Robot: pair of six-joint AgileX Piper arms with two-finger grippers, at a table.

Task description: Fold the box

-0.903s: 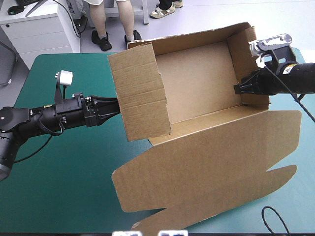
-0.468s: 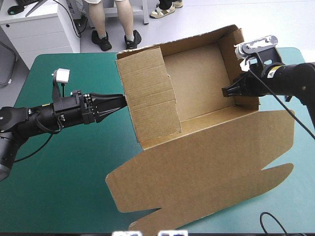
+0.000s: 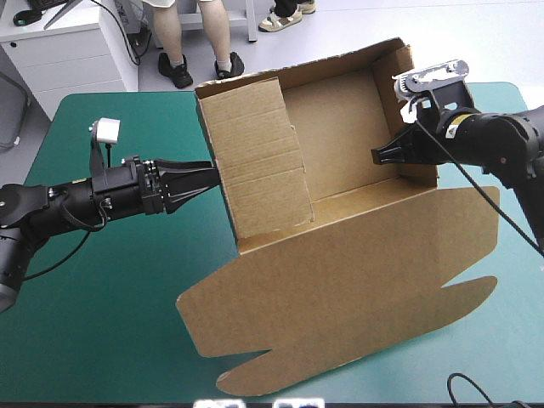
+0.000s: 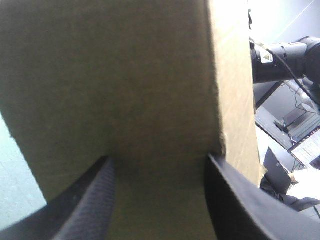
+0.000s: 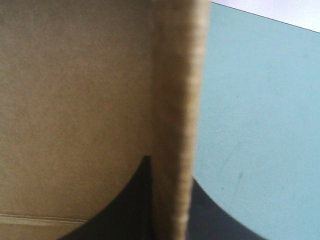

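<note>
The box sits mid-surface as an open tray, its lid spread flat toward the near edge. Whether the tray's base rests on the teal-green surface or hangs just above it, I cannot tell.

From above, the left pincer points at the outside of the left wall, and its tips are hard to separate. Its own camera settles that: the left pincer is spread wide, with the brown board of the box filling everything ahead.

From above, the right pincer is in view over the top of the right wall. Close up, the right pincer is clamped on that wall's edge, one finger inside the box and one outside over the surface.
</note>
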